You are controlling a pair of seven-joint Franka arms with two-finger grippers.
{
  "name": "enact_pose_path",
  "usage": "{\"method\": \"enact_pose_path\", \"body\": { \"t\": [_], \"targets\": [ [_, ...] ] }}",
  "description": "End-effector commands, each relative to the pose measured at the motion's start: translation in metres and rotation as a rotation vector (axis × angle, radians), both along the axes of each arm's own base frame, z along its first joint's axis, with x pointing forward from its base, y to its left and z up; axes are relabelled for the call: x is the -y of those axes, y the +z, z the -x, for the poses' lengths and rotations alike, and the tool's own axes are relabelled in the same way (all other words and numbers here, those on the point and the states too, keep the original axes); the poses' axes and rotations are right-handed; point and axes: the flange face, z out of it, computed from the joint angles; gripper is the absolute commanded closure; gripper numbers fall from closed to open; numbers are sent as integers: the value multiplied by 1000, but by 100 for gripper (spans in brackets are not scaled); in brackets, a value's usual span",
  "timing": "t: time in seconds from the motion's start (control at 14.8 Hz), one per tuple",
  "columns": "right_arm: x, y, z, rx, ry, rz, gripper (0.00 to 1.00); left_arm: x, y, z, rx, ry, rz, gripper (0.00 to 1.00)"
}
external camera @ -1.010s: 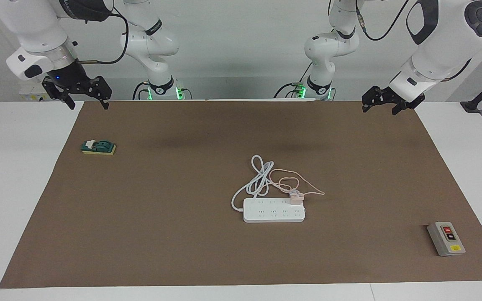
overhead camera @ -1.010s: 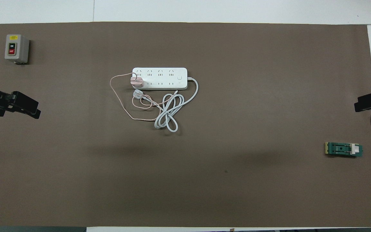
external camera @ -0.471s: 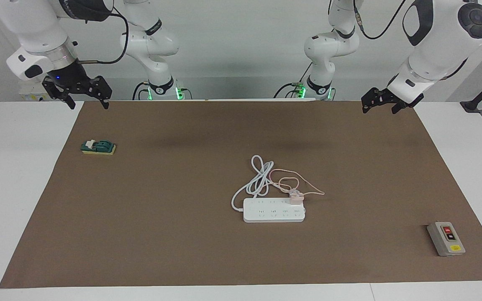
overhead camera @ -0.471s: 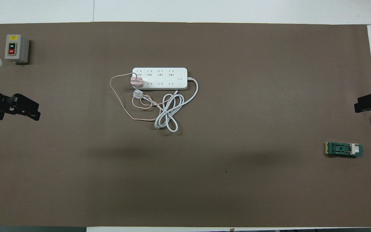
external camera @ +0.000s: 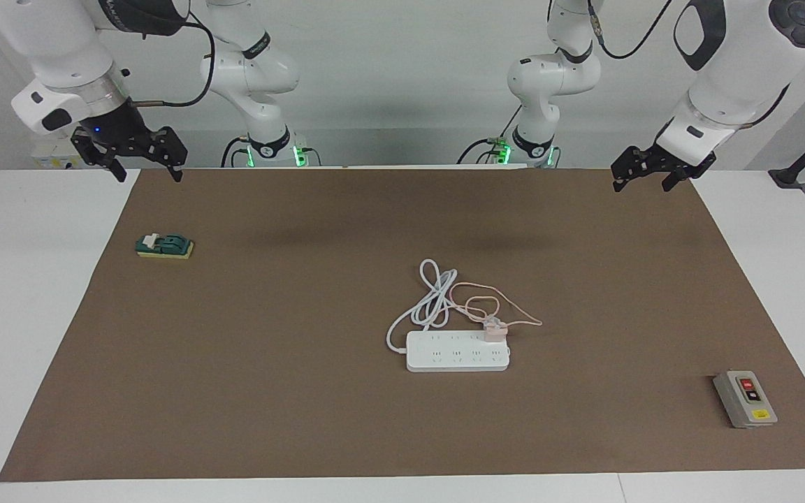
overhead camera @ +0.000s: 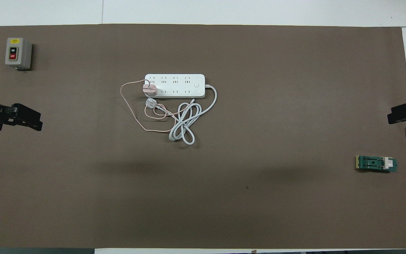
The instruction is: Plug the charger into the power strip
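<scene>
The white power strip [external camera: 457, 351] lies flat near the middle of the brown mat, also in the overhead view [overhead camera: 174, 85]. The pale pink charger [external camera: 495, 330] stands on the strip's end socket toward the left arm's end, in the row nearer the robots, also seen from above [overhead camera: 150, 90]. Its thin pink cable loops on the mat beside the strip's coiled white cord [overhead camera: 185, 121]. My left gripper [external camera: 641, 186] [overhead camera: 35, 120] hangs open and empty over the mat's edge, far from the strip. My right gripper [external camera: 147, 175] waits open and empty at the right arm's end [overhead camera: 395, 116].
A grey box with red and black buttons [external camera: 745, 398] sits farther from the robots at the left arm's end [overhead camera: 18, 53]. A small green and yellow part [external camera: 165, 246] lies at the right arm's end [overhead camera: 376, 163]. A white plug [overhead camera: 151, 102] lies beside the charger.
My left arm has shifted a little toward its own end of the table, gripper still empty. The right arm, strip and charger have not moved.
</scene>
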Motion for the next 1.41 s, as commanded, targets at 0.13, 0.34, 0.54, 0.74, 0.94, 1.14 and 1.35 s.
{"method": "enact_pose_path", "body": {
  "t": [0.13,0.34,0.54,0.74,0.94,1.14,1.35],
  "targets": [
    [1,1,4,-10,-5,7,0,0,-9,-3,8,5,-3,0],
    [1,1,4,-10,-5,7,0,2,-6,-4,14,2,-3,0],
    [2,1,4,-10,-7,7,0,4,-7,-4,8,0,-3,0],
    [2,1,4,-10,-7,7,0,6,-4,-4,20,-5,-2,0],
    [1,2,4,-8,-10,6,0,4,-3,-5,28,-4,-1,0],
    [1,2,4,-8,-10,6,0,8,-1,-7,46,-11,0,0],
    [1,2,4,-8,-8,6,0,7,-1,-7,46,-8,0,0]
  ]
}}
